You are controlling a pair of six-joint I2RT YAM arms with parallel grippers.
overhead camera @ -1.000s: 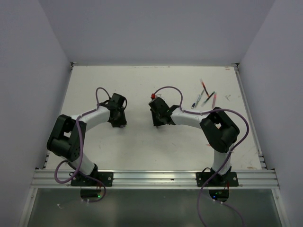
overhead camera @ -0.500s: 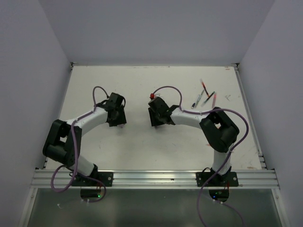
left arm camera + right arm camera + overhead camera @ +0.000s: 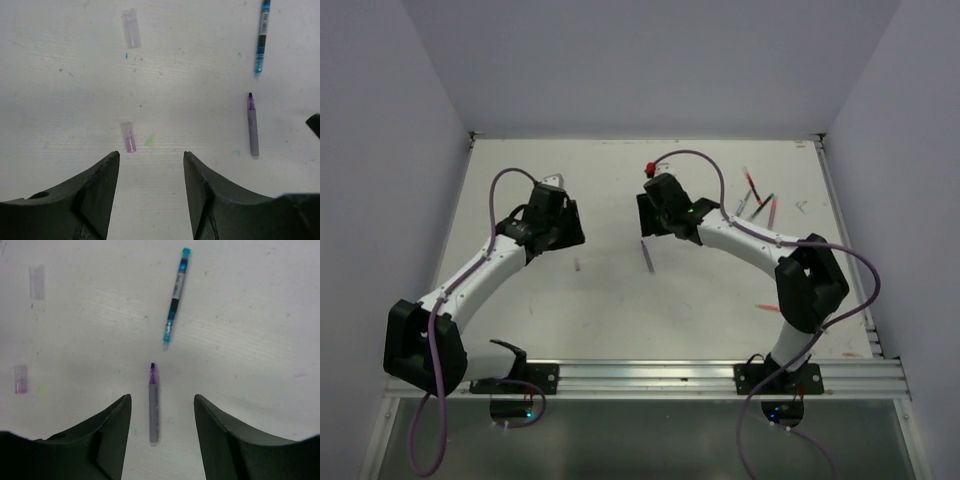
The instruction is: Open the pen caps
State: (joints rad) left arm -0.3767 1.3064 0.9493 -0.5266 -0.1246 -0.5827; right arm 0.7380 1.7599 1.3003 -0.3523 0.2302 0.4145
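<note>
Soft, even light falls from above on the white table (image 3: 610, 300), without glare and with only faint shadows. Toward the table's far right corner the pens (image 3: 760, 205) look small and smeared. Both wrist views show the tabletop sharply, while the dark fingers (image 3: 95, 200) lose detail.

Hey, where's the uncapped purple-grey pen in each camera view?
Top external: the purple-grey pen lies almost dead centre.
Left wrist: it lies right of centre, tip pointing up.
Right wrist: it lies at lower centre, tip pointing up.
Shared landmark: the purple cap lies to the pen's left in every view.
</note>
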